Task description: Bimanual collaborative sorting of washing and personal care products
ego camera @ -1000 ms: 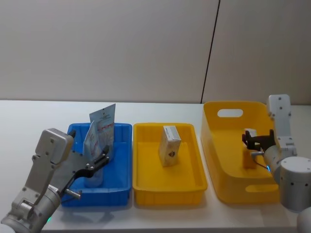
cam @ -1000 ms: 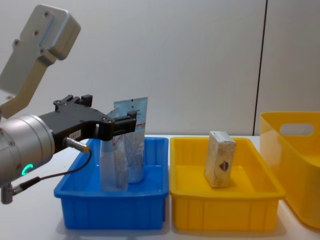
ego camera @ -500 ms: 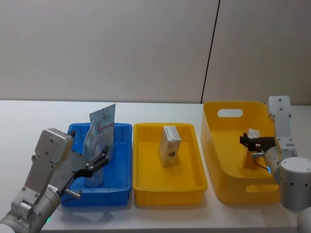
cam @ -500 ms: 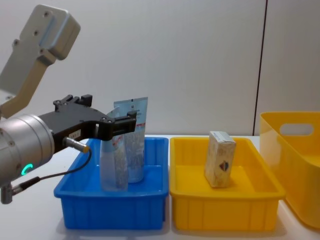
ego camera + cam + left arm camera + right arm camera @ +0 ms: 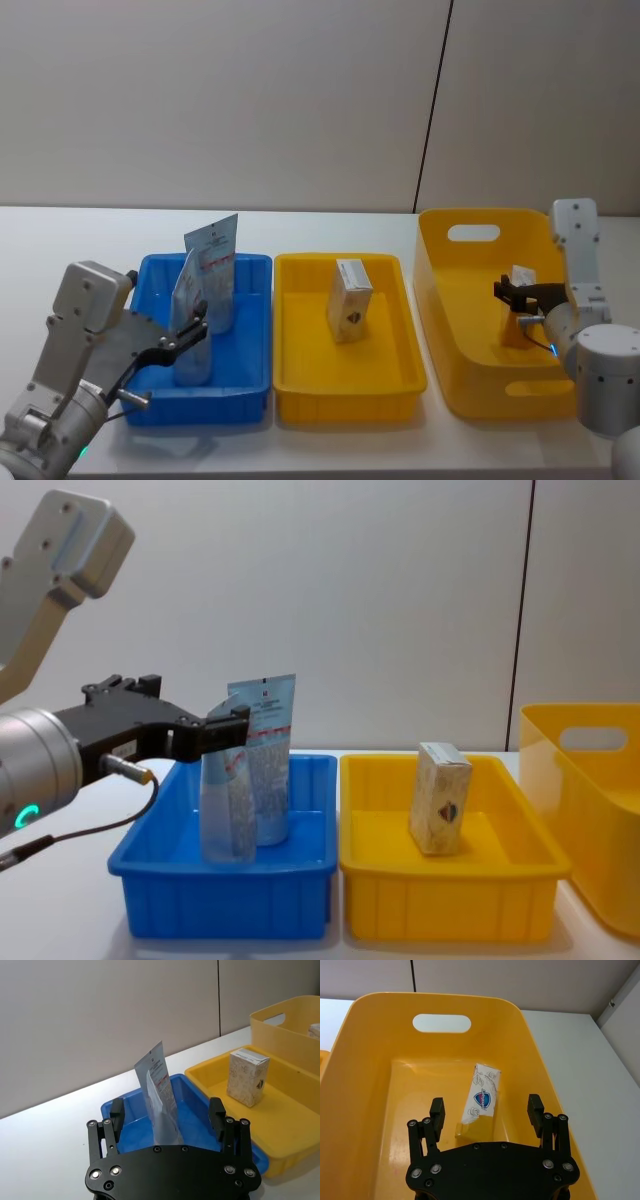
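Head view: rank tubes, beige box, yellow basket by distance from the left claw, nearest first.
1. Pale blue tubes, in the blue tray, right at the open left claw.
2. Beige box, in the middle yellow tray, to the claw's right.
3. Yellow basket, far right, where the right claw hangs open.

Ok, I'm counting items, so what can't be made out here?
Basket contents: chest view, hidden by its wall, cut off at the right edge.
Pack in the basket: right wrist view, near end behind the right gripper's body; head view, mostly behind it.
Beige bit beside the pack: too little shows to name.
Tubes: chest view, part behind the open left gripper; print too small.
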You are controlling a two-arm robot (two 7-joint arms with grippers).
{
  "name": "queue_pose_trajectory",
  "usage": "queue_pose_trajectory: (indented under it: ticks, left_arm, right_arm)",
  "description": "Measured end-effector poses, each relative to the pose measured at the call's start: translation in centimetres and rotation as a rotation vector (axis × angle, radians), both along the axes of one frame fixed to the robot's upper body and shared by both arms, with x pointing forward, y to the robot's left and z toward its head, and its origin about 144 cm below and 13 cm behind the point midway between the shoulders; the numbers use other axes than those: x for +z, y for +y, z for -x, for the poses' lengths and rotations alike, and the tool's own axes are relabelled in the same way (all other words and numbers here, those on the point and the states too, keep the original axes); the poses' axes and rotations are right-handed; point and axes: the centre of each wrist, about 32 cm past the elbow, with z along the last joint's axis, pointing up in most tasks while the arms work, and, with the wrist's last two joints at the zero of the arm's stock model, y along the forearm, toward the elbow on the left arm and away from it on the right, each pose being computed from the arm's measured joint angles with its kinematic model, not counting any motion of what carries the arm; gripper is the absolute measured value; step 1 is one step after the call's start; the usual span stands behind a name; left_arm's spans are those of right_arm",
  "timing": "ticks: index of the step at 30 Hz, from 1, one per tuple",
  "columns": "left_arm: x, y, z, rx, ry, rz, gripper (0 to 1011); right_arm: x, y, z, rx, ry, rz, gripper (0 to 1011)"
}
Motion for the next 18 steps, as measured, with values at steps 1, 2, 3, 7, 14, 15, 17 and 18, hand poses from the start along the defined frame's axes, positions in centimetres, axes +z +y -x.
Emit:
queue_pose_trajectory:
  ticks: [1,2,3,7,14,15,17,18]
  left_arm:
    - [0.0,0.1,0.0,0.001,0.005,0.005,1001]
    - [-0.1,0.1,0.0,0.001,0.007,0.007,1001]
    - [-0.1,0.2,0.0,0.001,0.010,0.010,1001]
    - [-0.5,0.4,-0.1,-0.003,0.027,0.020,1001]
    - [-1.4,0.8,-1.0,-0.023,0.049,0.039,1001]
    - [-1.7,0.9,-1.3,-0.026,0.054,0.042,1001]
    - [-2.0,1.1,-1.7,-0.035,0.059,0.047,1001]
    - [-2.1,1.1,-1.9,-0.036,0.062,0.048,1001]
  right_arm:
    - [0.0,0.0,0.0,0.000,0.000,0.000,1003]
    - [0.0,0.0,0.0,0.000,0.000,0.000,1004]
    - [0.0,0.0,0.0,0.000,0.000,0.000,1003]
    - [0.0,0.0,0.0,0.000,0.001,0.000,1004]
    - [0.0,0.0,0.0,0.000,0.001,0.000,1004]
    - [0.0,0.0,0.0,0.000,0.001,0.000,1004]
    - [0.0,0.0,0.0,0.000,0.001,0.000,1004]
    - [0.0,0.0,0.0,0.000,0.001,0.000,1004]
